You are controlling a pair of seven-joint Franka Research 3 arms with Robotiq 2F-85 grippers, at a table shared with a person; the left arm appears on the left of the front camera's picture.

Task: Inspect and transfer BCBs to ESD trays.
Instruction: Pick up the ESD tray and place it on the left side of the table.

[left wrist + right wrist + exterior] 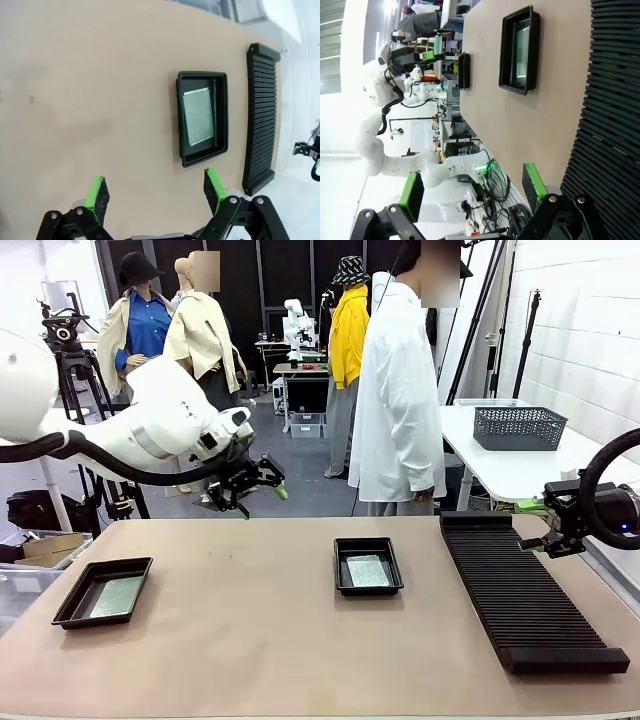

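Two black ESD trays lie on the tan table, each holding one green BCB. One tray (70, 612) is at the front left with its board (118, 596). The other tray (338, 570) sits mid-table with its board (367, 570). My left gripper (262, 490) hangs open in the air over the table's far left. In its wrist view the middle tray (223, 120) and its BCB (198, 116) lie ahead of the open fingers, off to the right. My right gripper (556, 535) is open at the right edge, beside the rack. Its wrist view (472, 187) looks across the table at the middle tray (507, 55) and the far tray (463, 70).
A long black ribbed rack (525, 595) runs along the table's right side (261, 110) (610, 100). A person in a white coat (398, 390) stands at the far side. A grey mesh basket (519, 427) rests on a white side table behind.
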